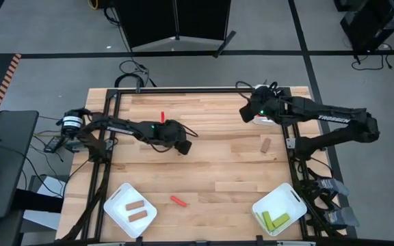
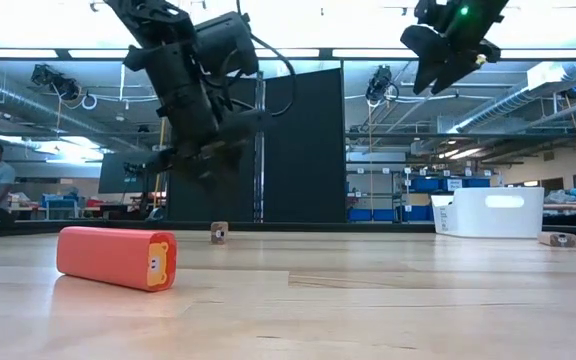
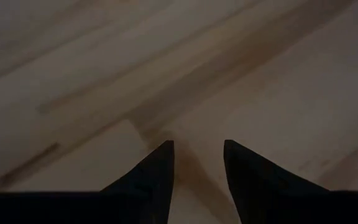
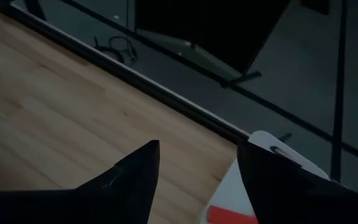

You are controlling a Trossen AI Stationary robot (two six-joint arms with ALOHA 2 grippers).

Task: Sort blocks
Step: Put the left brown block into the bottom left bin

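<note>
high view has my left gripper [image 1: 185, 146] hanging over the middle of the table [image 1: 211, 164], fingers parted with nothing between them; my left wrist view shows only bare wood past the two dark tips [image 3: 160, 168]. my right gripper [image 1: 246, 111] sits near the table's far edge, just beside a white tray [image 1: 264, 121] at the far right, and its fingers are also spread and empty; my right wrist view catches that tray's corner with a bit of red in it.

the blocks are scattered. one red block [image 1: 162, 116] lies toward the far side, another red block [image 1: 178, 201] toward the near edge, and it looms large in the low view. a brown block [image 1: 265, 144] rests right of centre. two brown blocks [image 1: 136, 210] lie in the near-left tray [image 1: 115, 205], and yellow-green blocks [image 1: 275, 219] lie in the near-right tray [image 1: 289, 195].
</note>
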